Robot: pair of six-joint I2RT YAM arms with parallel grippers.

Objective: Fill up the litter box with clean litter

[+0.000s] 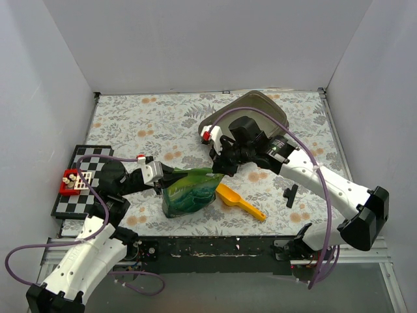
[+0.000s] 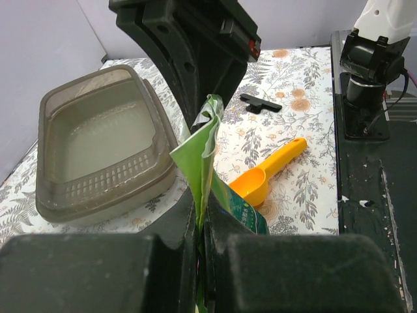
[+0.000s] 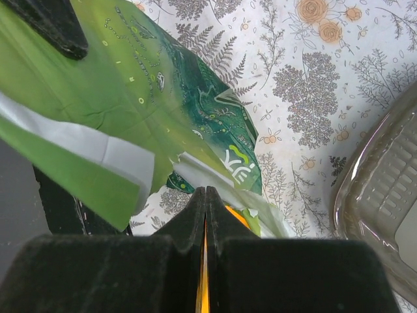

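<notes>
The green bag [image 1: 189, 192] stands on the floral table between both arms. My left gripper [image 1: 159, 181] is shut on the bag's left edge; in the left wrist view the green film [image 2: 202, 140] rises from between the closed fingers of that gripper [image 2: 203, 208]. My right gripper [image 1: 221, 168] is shut at the bag's torn top right corner, and in the right wrist view the ragged white-green edge [image 3: 189, 171] meets its closed tips [image 3: 206, 190]. The grey-brown litter box [image 1: 260, 107] sits behind the right arm, its floor [image 2: 98, 140] bare. No clean litter shows.
A yellow scoop [image 1: 241, 202] lies right of the bag, also seen in the left wrist view [image 2: 267, 173]. A small black clip [image 1: 290, 194] lies further right. A checkered board [image 1: 78, 192] with a red block [image 1: 68, 182] sits at the left edge. White walls enclose the table.
</notes>
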